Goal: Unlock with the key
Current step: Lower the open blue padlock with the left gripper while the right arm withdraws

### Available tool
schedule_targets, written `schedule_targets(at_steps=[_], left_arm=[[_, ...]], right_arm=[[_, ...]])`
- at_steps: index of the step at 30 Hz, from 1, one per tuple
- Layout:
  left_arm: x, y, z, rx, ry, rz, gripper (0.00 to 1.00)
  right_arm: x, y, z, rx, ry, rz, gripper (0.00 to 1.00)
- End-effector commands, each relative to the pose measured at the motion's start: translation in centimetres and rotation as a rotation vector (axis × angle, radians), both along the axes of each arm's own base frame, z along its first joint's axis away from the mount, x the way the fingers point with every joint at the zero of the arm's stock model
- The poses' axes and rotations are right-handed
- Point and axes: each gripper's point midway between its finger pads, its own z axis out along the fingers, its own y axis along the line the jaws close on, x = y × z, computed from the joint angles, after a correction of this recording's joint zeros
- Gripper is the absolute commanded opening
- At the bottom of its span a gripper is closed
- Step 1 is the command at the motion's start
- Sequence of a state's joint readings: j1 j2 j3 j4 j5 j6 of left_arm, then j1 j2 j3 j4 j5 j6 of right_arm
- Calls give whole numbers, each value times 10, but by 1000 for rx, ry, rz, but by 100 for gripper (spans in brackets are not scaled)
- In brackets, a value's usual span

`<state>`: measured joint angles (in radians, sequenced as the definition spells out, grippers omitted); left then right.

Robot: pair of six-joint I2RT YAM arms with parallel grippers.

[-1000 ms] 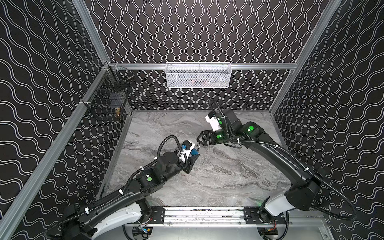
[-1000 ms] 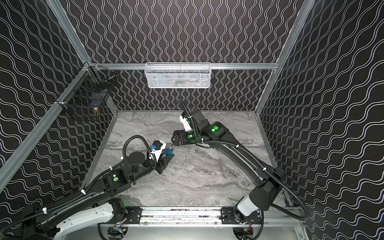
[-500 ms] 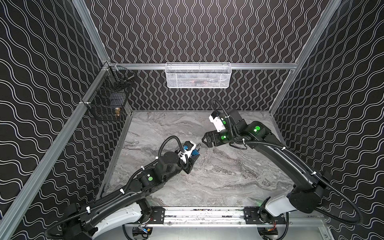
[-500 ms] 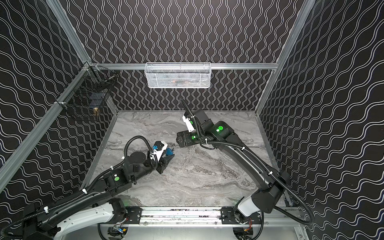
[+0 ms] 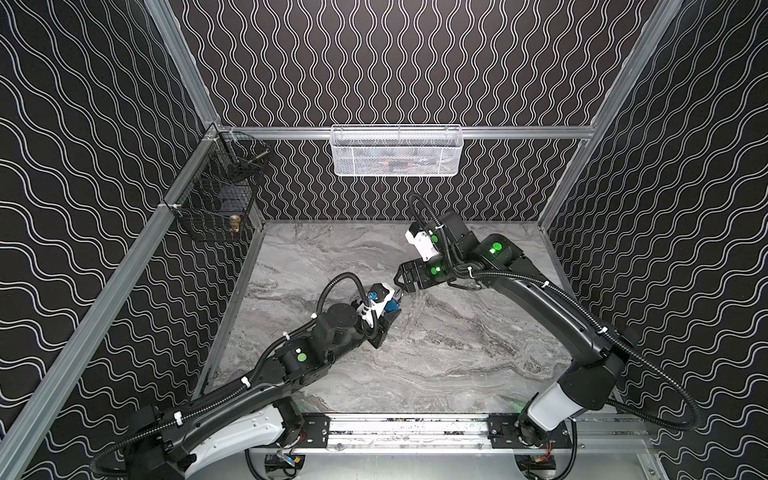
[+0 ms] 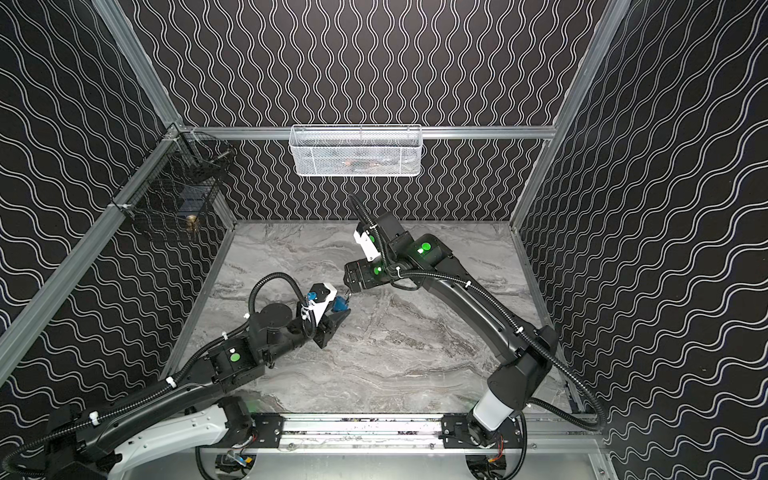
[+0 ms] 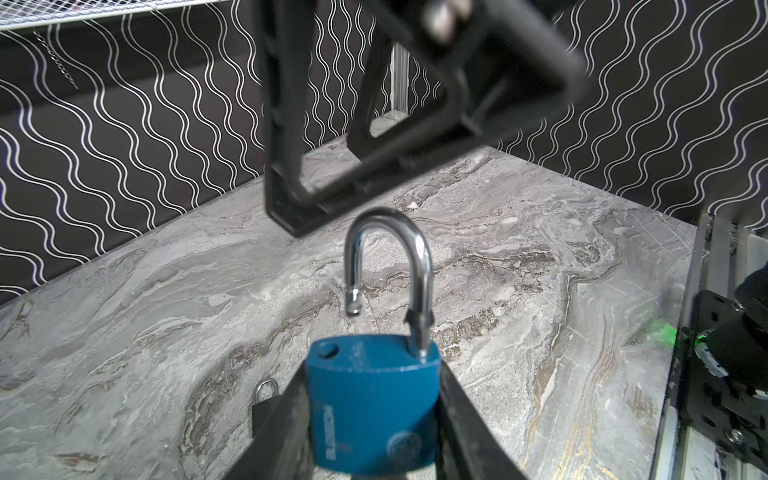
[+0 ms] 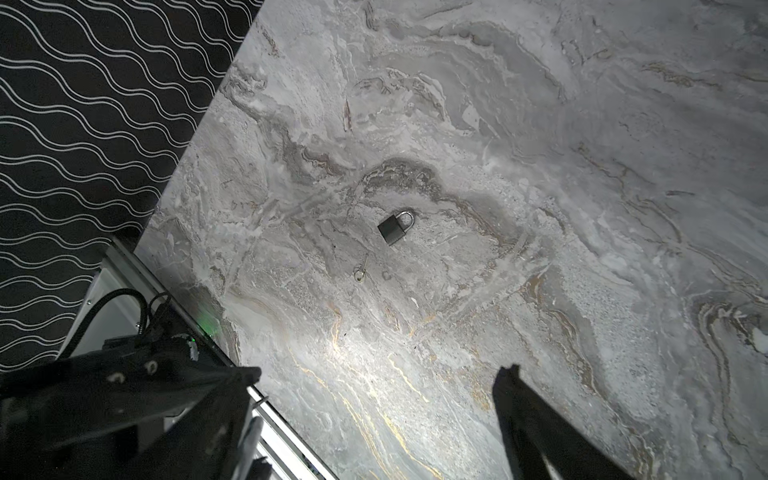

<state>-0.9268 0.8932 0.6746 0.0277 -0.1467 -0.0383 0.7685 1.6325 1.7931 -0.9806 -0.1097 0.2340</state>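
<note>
Cut off by the left wrist view's edge: blue padlock, keyhole unseen. Blurred above: right gripper. Partly hidden behind left gripper: grey padlock. Indistinct: white mesh basket contents.

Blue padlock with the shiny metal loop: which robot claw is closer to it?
Left. The left gripper is clamped on the blue metal padlock; the right gripper hangs open just beyond its silver shackle, apparently not touching.

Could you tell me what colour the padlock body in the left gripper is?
Blue; the padlock shows best in the left wrist view.
</note>
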Motion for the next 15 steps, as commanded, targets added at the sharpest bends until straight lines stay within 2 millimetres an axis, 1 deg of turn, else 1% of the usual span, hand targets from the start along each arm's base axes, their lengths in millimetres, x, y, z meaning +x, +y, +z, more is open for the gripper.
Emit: schedule_targets(at_steps=[1,6,10,15], left_arm=[[4,1,18,-29,-68,9,0],[5,1,16,-23,-74,12,0],[5,-1,17,-39,-73,9,0],[9,-2,15,-36,-61,29,0]], right_arm=[[-10,-6,-2,-27,6,42,93],[-14,-17,-5,-56,-2,36,93],[-26,-15,-5,-30,18,80,93],[-29,-20,-2,-6,0,71,93]])
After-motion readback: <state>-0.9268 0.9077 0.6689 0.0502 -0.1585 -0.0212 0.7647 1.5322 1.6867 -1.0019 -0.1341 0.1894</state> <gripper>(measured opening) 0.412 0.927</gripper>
